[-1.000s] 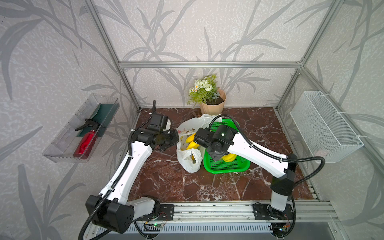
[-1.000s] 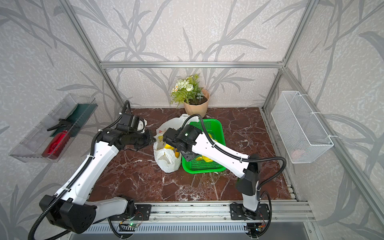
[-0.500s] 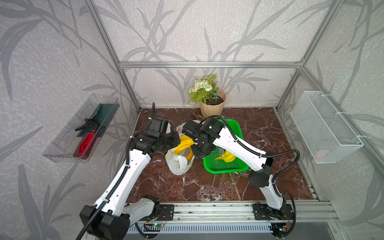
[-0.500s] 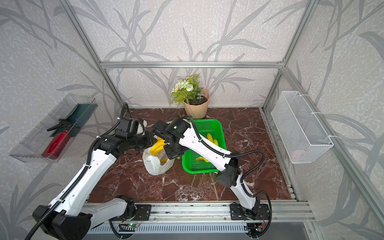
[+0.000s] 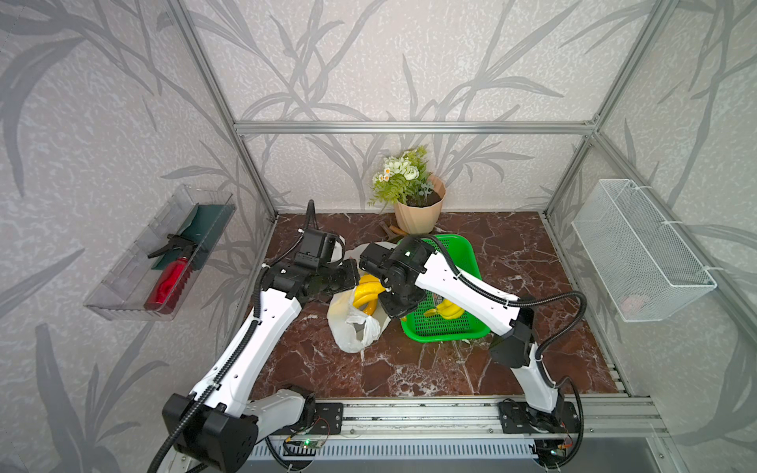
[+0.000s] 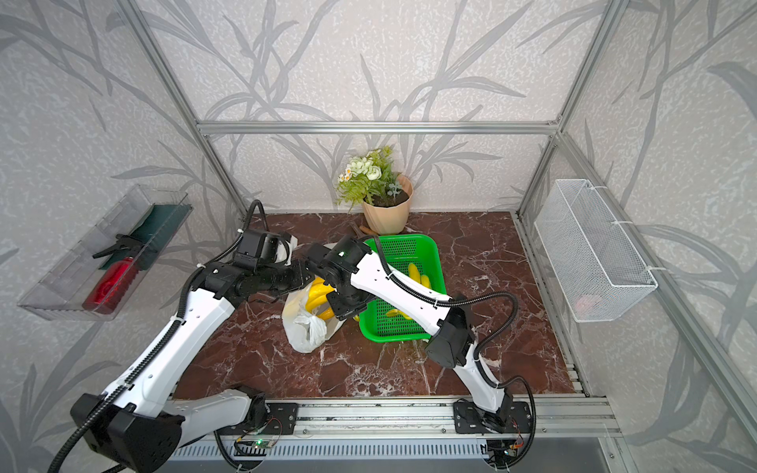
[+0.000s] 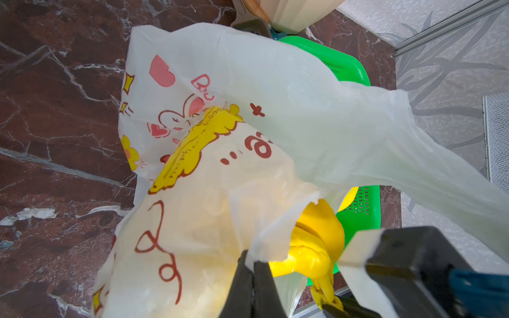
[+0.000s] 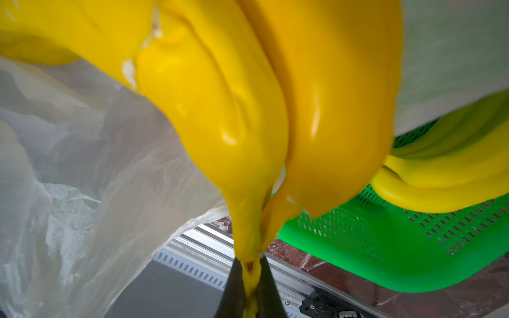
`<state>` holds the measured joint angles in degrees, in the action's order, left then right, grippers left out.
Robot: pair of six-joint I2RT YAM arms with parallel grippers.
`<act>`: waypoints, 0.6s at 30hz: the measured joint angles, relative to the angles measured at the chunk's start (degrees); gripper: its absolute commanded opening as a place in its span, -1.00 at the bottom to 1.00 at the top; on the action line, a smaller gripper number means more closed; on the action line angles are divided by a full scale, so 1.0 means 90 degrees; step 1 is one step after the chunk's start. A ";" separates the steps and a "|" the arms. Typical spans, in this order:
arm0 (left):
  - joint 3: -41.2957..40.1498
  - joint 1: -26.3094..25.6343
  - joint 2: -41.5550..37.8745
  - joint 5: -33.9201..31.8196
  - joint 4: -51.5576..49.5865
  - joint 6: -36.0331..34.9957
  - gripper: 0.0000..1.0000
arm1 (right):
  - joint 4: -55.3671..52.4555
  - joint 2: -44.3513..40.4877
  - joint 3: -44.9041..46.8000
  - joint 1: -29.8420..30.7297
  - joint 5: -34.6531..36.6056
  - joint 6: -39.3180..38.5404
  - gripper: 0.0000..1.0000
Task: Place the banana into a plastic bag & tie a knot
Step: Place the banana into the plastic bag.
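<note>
Right end effector (image 8: 251, 286) has its two fingers pressed tight on the thin stem of the banana (image 8: 220, 110), a bright yellow bunch. Left end effector (image 7: 252, 275) is pressed together too. It pinches the rim of the plastic bag (image 7: 192, 220) and holds the top of the bag up and open. The bag is white and thin, with pink hearts and yellow pictures on it. In both top views the banana sits at the open top of the bag, between the two end effectors, with yellow showing above the rim. How far it is inside I cannot tell. The bag hangs down to the brown stone surface (image 5: 409, 368), just beside the green basket (image 5: 446, 327). More yellow bananas (image 5: 446, 312) lie in that basket. A flower pot (image 5: 418, 213) stands behind it, by the back wall.
</note>
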<state>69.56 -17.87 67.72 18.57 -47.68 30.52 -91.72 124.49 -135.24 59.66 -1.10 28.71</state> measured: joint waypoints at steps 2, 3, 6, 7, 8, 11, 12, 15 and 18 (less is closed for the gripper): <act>-0.0005 -0.0068 -0.0002 0.0039 0.0046 -0.0044 -1.00 | 0.0000 0.0100 -0.0044 0.0000 0.0051 -0.0061 -1.00; -0.0022 -0.0119 -0.0007 0.0075 0.0092 -0.0058 -1.00 | 0.0000 0.0185 -0.0160 0.0000 0.0080 -0.0090 -1.00; -0.0126 -0.0296 -0.0036 0.0109 0.0180 -0.0061 -1.00 | 0.0002 0.0512 -0.0801 0.0000 0.0126 -0.0155 -0.89; -0.0197 -0.0330 -0.0058 0.0121 0.0204 -0.0063 -1.00 | 0.0002 0.0622 -0.1037 0.0000 0.0124 -0.0172 -0.80; -0.0257 -0.0350 -0.0080 0.0121 0.0219 -0.0063 -1.00 | 0.0002 0.0724 -0.1251 0.0000 0.0124 -0.0182 -0.69; -0.0410 -0.0379 -0.0148 0.0117 0.0248 -0.0058 -1.00 | 0.0002 0.1047 -0.1936 0.0000 0.0214 -0.0282 -0.35; -0.0437 -0.0376 -0.0175 0.0119 0.0253 -0.0041 -1.00 | 0.0000 0.1151 -0.2157 -0.0005 0.0306 -0.0325 -0.24; -0.0444 -0.0374 -0.0287 0.0104 0.0267 -0.0034 -1.00 | 0.0002 0.1331 -0.2669 -0.0024 0.0658 -0.0418 -0.03; -0.0447 -0.0372 -0.0376 0.0087 0.0257 -0.0010 -1.00 | 0.0007 0.1287 -0.2914 -0.0046 0.1030 -0.0542 0.10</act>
<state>65.54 -21.21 64.34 19.35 -45.36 30.44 -91.66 136.07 -161.47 59.24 8.16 23.83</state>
